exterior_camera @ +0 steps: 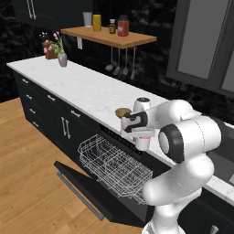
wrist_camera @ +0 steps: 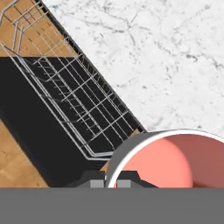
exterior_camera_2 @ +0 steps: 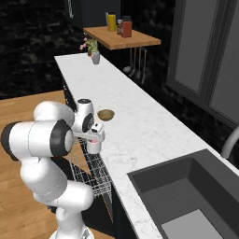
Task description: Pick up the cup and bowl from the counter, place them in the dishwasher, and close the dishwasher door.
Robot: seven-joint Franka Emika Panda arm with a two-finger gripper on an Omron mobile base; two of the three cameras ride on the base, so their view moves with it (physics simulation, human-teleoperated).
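Near the middle of the left base view, the claw is clamped on the cup, which hangs below the white wrist just off the front edge of the worktop, over the gap above the pulled-out white wire rack. From the right base view the same claw sits left of centre with the cup beneath it, its pinkish top tucked under the hand and its white wall pointing down toward the rack. Looking along the hand, the cup takes up the lower right of the frame, white rim around a red inside, with the two dark fingertips pressed close at its left rim; the jaws stand narrow, gripping the cup's wall. Behind it in that view the marbled worktop covers the upper right, and the rack runs diagonally across the upper left over the black dishwasher door. The bowl rests on the worktop close to its front edge, just left of the wrist in the left base view; in the right base view the bowl lies just right of the wrist. The dishwasher stands open under the worktop, its door folded down flat toward the wooden floor, the long grey bar handle along its outer edge. A vase with pink flowers stands at the far upper left of the worktop.
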